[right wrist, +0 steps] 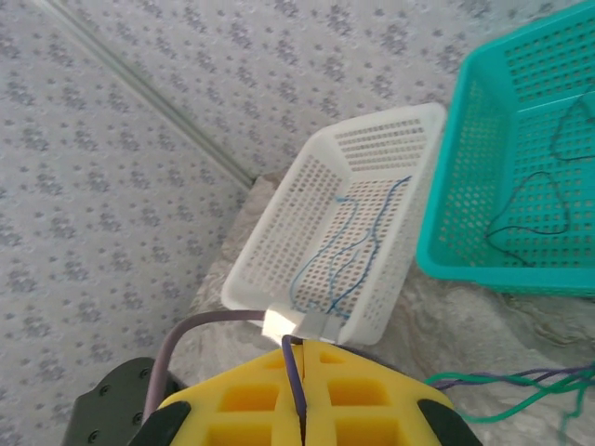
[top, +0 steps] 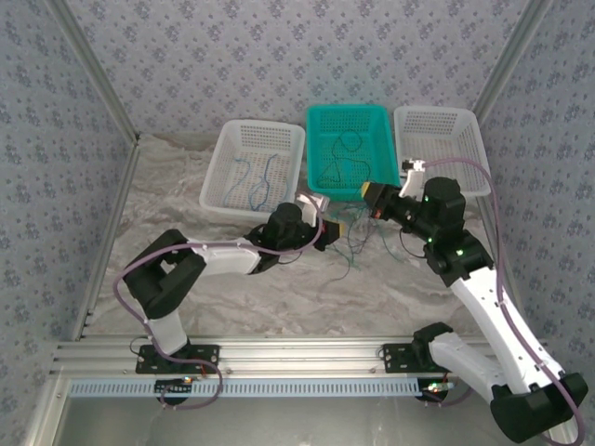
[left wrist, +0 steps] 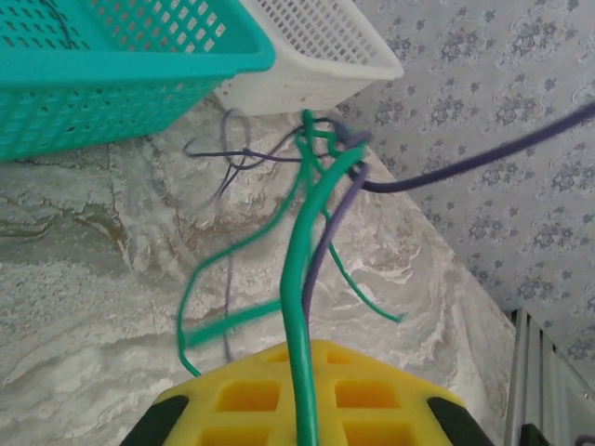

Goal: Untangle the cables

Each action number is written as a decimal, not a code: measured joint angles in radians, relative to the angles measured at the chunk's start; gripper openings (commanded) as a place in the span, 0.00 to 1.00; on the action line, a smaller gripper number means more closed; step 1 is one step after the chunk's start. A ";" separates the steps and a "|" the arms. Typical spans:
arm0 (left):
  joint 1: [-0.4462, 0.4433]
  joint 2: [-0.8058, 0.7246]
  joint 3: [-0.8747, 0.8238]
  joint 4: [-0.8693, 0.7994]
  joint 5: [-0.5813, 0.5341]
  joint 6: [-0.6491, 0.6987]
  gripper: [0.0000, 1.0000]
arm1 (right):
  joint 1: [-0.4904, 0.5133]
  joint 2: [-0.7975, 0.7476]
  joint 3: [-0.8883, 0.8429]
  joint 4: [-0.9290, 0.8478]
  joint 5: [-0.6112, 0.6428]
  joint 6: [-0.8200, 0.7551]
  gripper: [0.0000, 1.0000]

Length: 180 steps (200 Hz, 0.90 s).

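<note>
Green cable (left wrist: pixel 299 279) ran straight from left hand (left wrist: pixel 302 404), clamped on it, to knot (left wrist: pixel 325 144) w/ purple cable (right wrist: pixel 296 367), itself pinched in right hand (right wrist: pixel 303 409) opp. side.

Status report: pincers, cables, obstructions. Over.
Left pincer shut on green cable. Right pincer shut on purple cable. Knot between them, not yet undone. Teal basket close beside knot.

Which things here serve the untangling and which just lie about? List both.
Job: green wire in left end effector; purple wire in right end effector; blue wires; dark wires.
Lying about: left white basket; teal basket; right white basket.
</note>
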 measured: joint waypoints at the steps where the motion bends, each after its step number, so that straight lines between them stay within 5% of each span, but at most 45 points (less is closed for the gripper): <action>1: 0.000 -0.001 -0.001 0.000 0.000 0.000 0.00 | 0.000 -0.001 0.000 0.000 0.002 -0.001 0.00; 51: 0.000 -0.080 -0.116 -0.013 -0.032 0.002 0.00 | -0.128 -0.069 0.000 -0.108 0.167 -0.008 0.00; 140: 0.010 -0.260 -0.319 -0.105 -0.124 -0.005 0.00 | -0.635 -0.153 -0.023 -0.264 0.256 0.097 0.00; 180: 0.026 -0.349 -0.373 -0.196 -0.189 -0.004 0.00 | -0.713 -0.153 -0.031 -0.273 0.287 0.174 0.00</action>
